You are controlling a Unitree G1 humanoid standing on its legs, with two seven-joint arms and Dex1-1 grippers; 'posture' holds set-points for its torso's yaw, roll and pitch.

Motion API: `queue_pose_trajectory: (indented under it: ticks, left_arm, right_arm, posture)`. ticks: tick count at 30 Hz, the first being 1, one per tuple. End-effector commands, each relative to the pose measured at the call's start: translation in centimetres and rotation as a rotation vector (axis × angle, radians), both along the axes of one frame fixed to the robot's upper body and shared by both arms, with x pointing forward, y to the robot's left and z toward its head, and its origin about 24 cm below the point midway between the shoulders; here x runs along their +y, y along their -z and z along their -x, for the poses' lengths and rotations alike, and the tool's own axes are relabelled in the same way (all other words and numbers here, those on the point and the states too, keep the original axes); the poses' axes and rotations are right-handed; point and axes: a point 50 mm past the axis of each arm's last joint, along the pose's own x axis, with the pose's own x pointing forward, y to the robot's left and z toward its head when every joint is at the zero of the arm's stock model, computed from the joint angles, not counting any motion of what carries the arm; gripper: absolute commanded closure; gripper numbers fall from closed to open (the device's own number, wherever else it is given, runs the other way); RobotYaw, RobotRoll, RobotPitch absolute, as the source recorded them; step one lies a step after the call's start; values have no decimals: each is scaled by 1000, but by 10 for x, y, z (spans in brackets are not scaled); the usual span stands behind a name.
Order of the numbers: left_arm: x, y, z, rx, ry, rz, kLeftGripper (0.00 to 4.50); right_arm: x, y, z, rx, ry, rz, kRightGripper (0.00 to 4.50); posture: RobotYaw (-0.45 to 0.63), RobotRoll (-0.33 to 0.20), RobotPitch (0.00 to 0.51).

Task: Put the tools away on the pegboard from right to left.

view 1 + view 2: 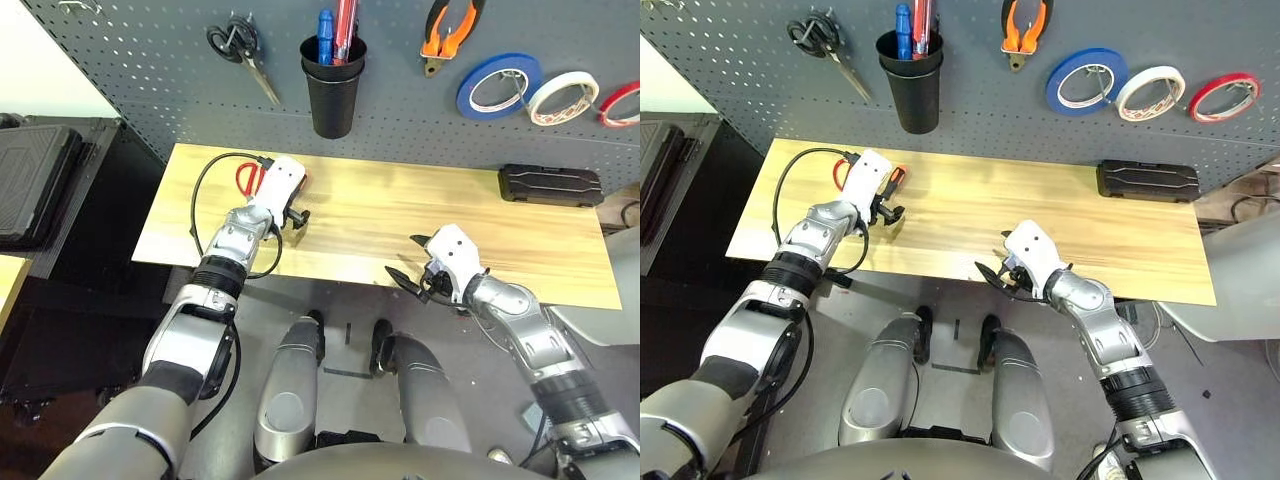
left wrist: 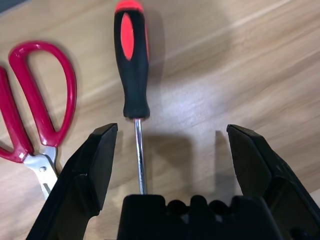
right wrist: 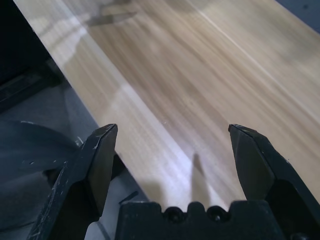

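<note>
The screwdriver (image 2: 132, 60) lies flat on the tabletop (image 1: 400, 215), its shaft running between our left tool's (image 2: 170, 145) spread, empty fingers. Red-handled scissors (image 2: 30, 110) lie just beside it. Our right tool (image 3: 172, 145) hangs released over the tabletop's near edge.

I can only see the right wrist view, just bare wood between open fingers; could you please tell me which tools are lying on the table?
Observer: The screwdriver and the red-handled scissors lie side by side on the left part of the table.
Operator: Thanks. Is the left gripper near them?
Observer: Yes, the left gripper is open over the screwdriver, whose shaft runs between its fingers, ungripped.
Operator: And what hangs on the pegboard?
Observer: On the pegboard hang the pliers and the cream-white tape roll, which sits between the blue tape roll and the red tape roll.
</note>
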Motion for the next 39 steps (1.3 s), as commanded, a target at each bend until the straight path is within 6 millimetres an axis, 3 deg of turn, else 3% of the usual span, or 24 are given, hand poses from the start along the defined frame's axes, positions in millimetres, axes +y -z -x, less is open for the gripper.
queue_pose_trajectory:
  ticks: [1, 13, 23, 27, 35, 39]
  left_arm:
    - [2, 5, -2, 11, -16, -12, 0]
    - [15, 9, -8, 45, -151, 5, 0]
    - [11, 18, -4, 131, -197, 117, 0]
    - [8, 21, -3, 162, -203, 145, 927]
    - [4, 33, 5, 213, -181, 106, 4047]
    - [1, 36, 7, 220, -163, 104, 4085]
  right_arm:
    - [0, 5, 7, 24, 0, 15, 72]
    - [0, -2, 15, -9, 29, 11, 72]
    - [-11, -18, 17, -69, 81, 20, 72]
    - [-14, -22, 18, -83, 96, 23, 0]
    - [-14, -28, 15, -119, 89, 16, 0]
    - [-15, -32, 12, -129, 68, 9, 0]
  posture:
    - [143, 0, 388]
    - [54, 0, 371]
    - [-25, 0, 340]
    - [-37, 0, 327]
    - [-23, 0, 315]
    - [-7, 0, 313]
